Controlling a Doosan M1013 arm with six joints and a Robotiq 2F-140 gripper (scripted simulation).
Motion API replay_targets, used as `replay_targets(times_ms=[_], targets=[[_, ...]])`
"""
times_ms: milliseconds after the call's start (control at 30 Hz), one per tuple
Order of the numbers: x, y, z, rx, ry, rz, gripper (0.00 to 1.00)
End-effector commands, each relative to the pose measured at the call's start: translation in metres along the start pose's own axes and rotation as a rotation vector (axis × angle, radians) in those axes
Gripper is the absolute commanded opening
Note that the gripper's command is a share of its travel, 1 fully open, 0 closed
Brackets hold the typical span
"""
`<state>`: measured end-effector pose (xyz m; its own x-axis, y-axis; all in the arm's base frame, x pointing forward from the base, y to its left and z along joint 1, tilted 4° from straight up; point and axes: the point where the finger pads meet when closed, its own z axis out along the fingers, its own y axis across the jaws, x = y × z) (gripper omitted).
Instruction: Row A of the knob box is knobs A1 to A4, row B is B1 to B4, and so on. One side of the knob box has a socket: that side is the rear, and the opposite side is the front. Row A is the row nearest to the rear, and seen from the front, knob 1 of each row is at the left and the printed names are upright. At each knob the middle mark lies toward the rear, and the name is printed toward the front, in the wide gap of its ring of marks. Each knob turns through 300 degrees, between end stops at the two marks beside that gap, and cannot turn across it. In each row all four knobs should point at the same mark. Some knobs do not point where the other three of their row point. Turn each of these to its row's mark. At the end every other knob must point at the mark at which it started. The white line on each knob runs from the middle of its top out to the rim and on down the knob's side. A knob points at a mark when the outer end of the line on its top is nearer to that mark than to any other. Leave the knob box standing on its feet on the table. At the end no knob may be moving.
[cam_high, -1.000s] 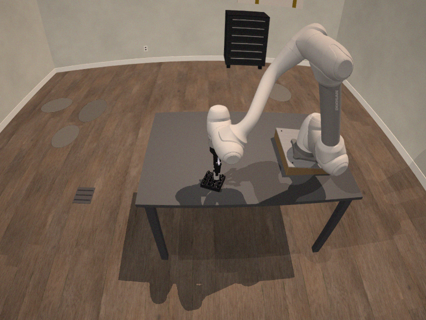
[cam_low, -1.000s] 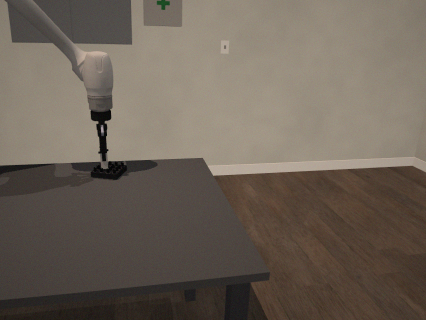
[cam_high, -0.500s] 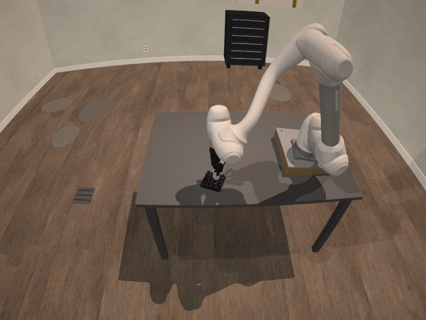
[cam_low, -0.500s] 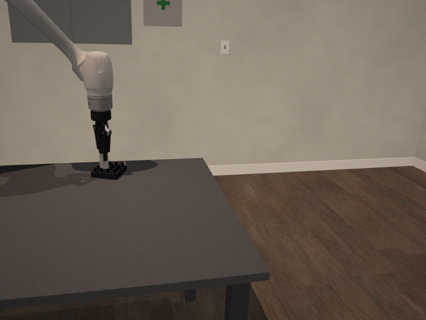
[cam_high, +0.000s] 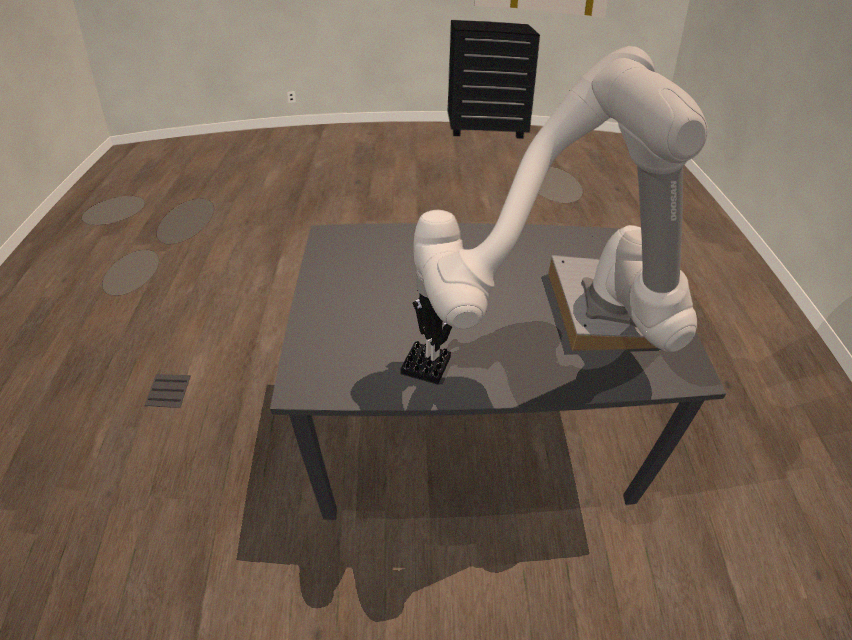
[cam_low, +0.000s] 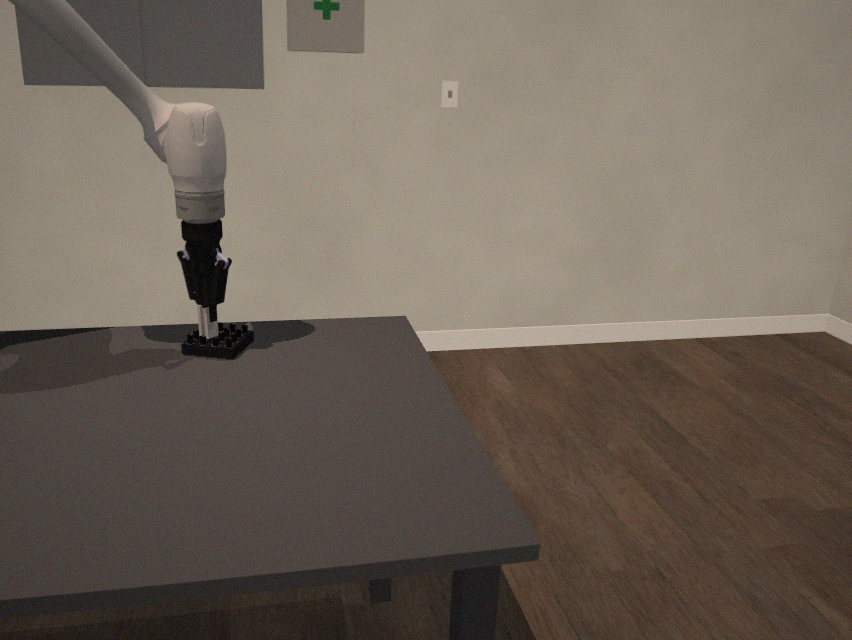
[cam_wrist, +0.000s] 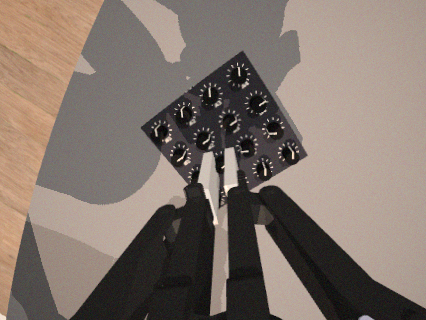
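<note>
The black knob box (cam_high: 421, 377) (cam_low: 210, 352) (cam_wrist: 207, 117) stands flat on the table. In the wrist view it is turned, with the name gaps toward the lower right. My gripper (cam_high: 432, 356) (cam_low: 208, 336) (cam_wrist: 221, 164) points down with its pale fingertips on both sides of knob C2 (cam_wrist: 220, 164), shut on it. C2's line is not readable. Knobs C3 (cam_wrist: 246, 146) and C4 (cam_wrist: 273, 128) show lines toward the left of the wrist view. Knob C1 (cam_wrist: 194, 173) is partly hidden, and D1 and D2 are mostly hidden by the fingers.
Neighbouring knobs B2 (cam_wrist: 204, 139), B3 (cam_wrist: 230, 121) and D3 (cam_wrist: 263, 168) stand close around the fingertips. The box is near the edge of the grey table (cam_high: 358, 303) (cam_low: 309, 447). The arm's base plate (cam_high: 568, 292) is to the right in the top view.
</note>
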<state>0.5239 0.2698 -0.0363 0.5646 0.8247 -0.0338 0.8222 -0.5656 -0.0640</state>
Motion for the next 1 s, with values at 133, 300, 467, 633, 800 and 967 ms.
replay_targets(times_ms=[133,300,467,633,800,967], targets=[[0.0000,0.0000,-0.0001,0.004,0.003,-0.137,0.05],[0.0000,0.0000,-0.0001,0.003,0.003,-0.229,0.05],[0.0000,0.0000,-0.0001,0.003,0.003,-0.290,0.05],[0.0000,0.0000,-0.0001,0.003,0.003,-0.340,0.05],[0.0000,0.0000,-0.0001,0.003,0.003,-0.387,0.05],[0.0000,0.0000,-0.0001,0.003,0.003,-0.416,0.05]])
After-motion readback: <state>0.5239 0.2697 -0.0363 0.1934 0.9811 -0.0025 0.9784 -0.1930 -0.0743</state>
